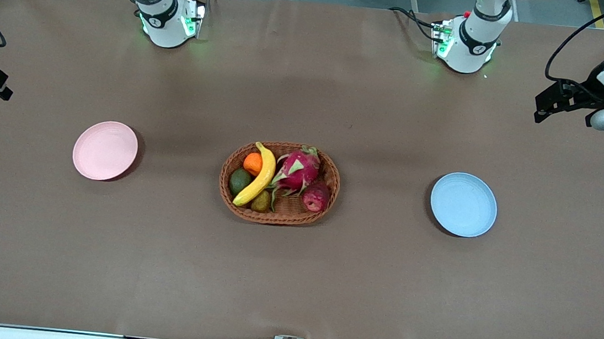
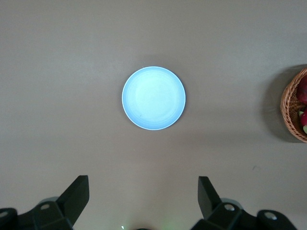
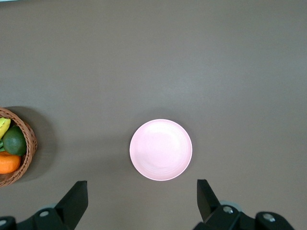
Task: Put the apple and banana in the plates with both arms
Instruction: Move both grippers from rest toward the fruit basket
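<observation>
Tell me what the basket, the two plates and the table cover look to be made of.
Basket: woven wicker or rattan, brown, with a visible weave on wall and rim.
Pink plate and blue plate: probably matte plastic or melamine, with flat even colour and no glare; ceramic cannot be ruled out.
Table cover: dull brown sheet, perhaps paper or cloth, showing faint creases.

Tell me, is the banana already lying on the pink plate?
No, the banana lies in the wicker basket, and the pink plate holds nothing.
</observation>
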Robot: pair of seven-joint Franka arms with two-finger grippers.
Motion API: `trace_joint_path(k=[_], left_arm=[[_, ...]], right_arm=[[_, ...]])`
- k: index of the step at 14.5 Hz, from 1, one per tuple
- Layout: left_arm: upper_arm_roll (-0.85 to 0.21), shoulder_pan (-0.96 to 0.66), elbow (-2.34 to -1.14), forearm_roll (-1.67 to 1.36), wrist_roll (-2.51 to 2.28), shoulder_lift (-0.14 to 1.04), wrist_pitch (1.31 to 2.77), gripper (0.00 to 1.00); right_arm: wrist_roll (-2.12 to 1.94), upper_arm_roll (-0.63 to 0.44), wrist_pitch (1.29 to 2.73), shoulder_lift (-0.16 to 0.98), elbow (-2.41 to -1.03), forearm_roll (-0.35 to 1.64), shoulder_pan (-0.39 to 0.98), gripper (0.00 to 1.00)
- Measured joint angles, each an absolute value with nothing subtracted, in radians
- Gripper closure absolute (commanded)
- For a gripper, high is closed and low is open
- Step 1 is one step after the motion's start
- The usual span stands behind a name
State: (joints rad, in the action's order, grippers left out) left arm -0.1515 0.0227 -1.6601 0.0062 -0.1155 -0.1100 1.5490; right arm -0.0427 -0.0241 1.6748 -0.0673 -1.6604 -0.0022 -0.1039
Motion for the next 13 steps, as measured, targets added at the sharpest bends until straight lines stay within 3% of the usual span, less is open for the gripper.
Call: trace_joint_path(k=[7,13], left_arm=[[-0.157,0.021,-1.618,0.006,-0.115,-0.076,1.548,0.00],[-0.202,-0.035,-1.551,0.006,-0.174,0.090,1.550,0.00]], right_arm=[[-0.043,-0.023,1.675,-0.067,-1.661,-0.002,-0.104,0.00],[-0.050,-0.019,1.689,-0.065,-1.659,-0.002,-0.074,0.00]])
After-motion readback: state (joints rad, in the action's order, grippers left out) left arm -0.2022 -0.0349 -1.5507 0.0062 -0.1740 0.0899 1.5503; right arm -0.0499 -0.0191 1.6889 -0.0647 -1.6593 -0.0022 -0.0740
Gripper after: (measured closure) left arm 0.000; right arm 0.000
